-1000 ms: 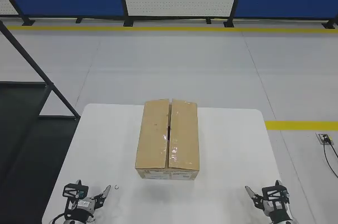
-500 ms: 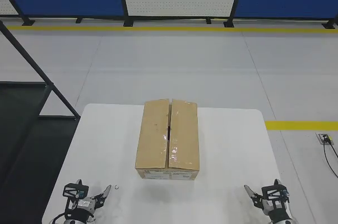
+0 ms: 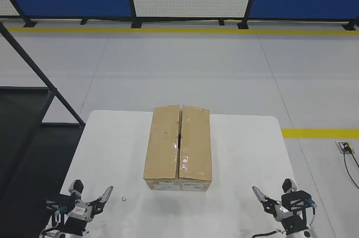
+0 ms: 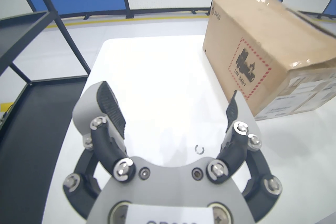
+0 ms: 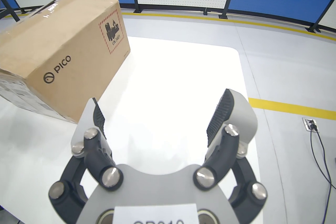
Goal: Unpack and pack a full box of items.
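A brown cardboard box (image 3: 179, 147) lies in the middle of the white table (image 3: 244, 160), its two top flaps folded down with a seam along the centre. The box (image 4: 265, 51) stands ahead of my left gripper (image 4: 170, 97), which hovers open over the table's near left corner. My right gripper (image 5: 160, 107) is open too, over the near right corner, with the box (image 5: 60, 62) off to its side. In the top view the left gripper (image 3: 91, 193) and right gripper (image 3: 272, 191) sit at the table's front edge, both apart from the box and holding nothing.
A small metal ring (image 3: 124, 199) lies on the table near the left gripper, also seen as a ring (image 4: 199, 149) close below its fingers. A black metal rack (image 3: 18, 119) stands left of the table. A cable and floor socket (image 3: 345, 147) lie to the right.
Both grippers have shifted slightly forward along the table's front edge, the left one leftward, the right one's fingers leftward too. The box has not moved.
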Robot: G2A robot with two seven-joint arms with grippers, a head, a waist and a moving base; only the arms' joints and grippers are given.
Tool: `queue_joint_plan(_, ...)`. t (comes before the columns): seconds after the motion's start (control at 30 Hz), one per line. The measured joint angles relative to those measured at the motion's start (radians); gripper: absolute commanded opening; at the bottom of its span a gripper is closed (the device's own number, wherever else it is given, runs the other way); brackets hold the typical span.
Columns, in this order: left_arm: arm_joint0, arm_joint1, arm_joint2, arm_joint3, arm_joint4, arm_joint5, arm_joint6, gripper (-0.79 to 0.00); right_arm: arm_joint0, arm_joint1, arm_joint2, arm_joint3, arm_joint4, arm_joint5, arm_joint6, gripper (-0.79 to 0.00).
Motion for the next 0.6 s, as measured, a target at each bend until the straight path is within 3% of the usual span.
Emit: queue_joint_plan(0.6,-0.001,0.0,0.001,0.001,0.001,0.002,-0.007,0.0,0.0,0.0,0.0,0.001,-0.001,-0.001,0.0,0.0)
